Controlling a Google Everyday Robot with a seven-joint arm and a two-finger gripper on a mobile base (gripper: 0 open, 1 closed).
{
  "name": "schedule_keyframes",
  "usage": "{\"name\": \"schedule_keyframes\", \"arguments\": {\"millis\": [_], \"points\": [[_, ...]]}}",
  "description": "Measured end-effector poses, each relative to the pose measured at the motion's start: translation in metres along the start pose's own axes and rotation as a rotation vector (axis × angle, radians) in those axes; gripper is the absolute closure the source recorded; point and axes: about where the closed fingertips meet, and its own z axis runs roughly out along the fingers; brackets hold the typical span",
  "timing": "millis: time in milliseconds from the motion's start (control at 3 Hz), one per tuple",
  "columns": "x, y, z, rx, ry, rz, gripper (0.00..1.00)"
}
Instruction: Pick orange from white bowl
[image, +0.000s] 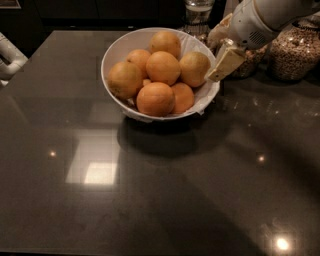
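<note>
My gripper (223, 65) hangs just outside the right rim of the bowl (116, 47) - beside the pale orange (195, 68) resting inside against that same rim, which I judge keeps the reach short - though wide or narrow, I cannot tell.

Cream tool (222, 65) at white bowl (120, 46) right rim; pale golden orange (194, 68); dark grey counter (100, 210).

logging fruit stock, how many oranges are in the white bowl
7 oranges in the white bowl: back, back-left, centre, right, left, front, front-right. More may hide underneath. The gripper hovers at the bowl's right rim.
</note>
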Motion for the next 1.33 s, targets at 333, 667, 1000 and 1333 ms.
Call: {"name": "schedule_keyframes", "arguments": {"millis": [333, 667, 1000, 1333], "points": [[-0.002, -0.006, 0.005, 0.004, -0.02, -0.006, 0.34], [-0.007, -0.01, 0.013, -0.006, -0.041, -0.016, 0.31], [-0.012, -0.011, 0.026, -0.034, -0.054, -0.024, 0.29], [-0.016, -0.011, 0.037, -0.06, -0.066, -0.03, 0.32]]}}
